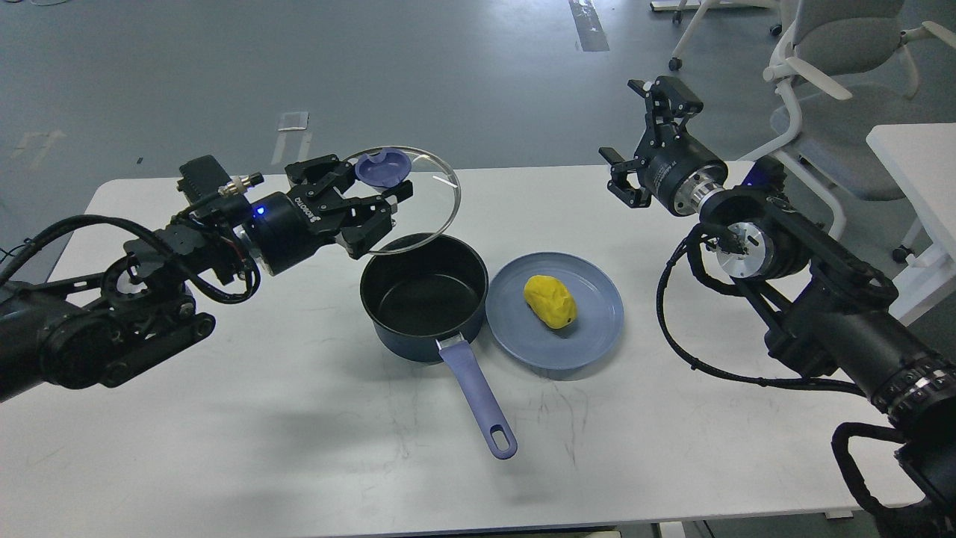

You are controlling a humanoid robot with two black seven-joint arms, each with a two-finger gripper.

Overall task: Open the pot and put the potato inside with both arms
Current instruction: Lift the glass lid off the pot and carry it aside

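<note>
While the left gripper [373, 202] held the glass lid [418, 198] up by its blue knob [382, 169], tilted above the back-left rim of the pot [424, 299], the pot itself stood open on the white table [224, 418], its black inside bare and its long blue handle [478, 400] pointing toward the near edge. The fingers of that left claw were closed on the knob, so the lid hung clear of the pot, though part of its lower edge overlapped the rim as I saw it.

To the right of the pot, with its rim touching or nearly touching the pot's wall, lay the blue plate [590, 329], and on it the potato [550, 301], resting near the middle with its long axis running from back-left to front-right. The right gripper [635, 142] hung in the air well behind and to the right of the plate, its fingers spread wide and holding nothing. It was plainly the nearer arm to the potato; the left one was busy with the lid and on the far side of the pot.

By my reckoning, the opening was done and the potato not yet touched. The right claw would need to come forward, down and leftward, and close across the potato's short width, then carry it left over the rim.
</note>
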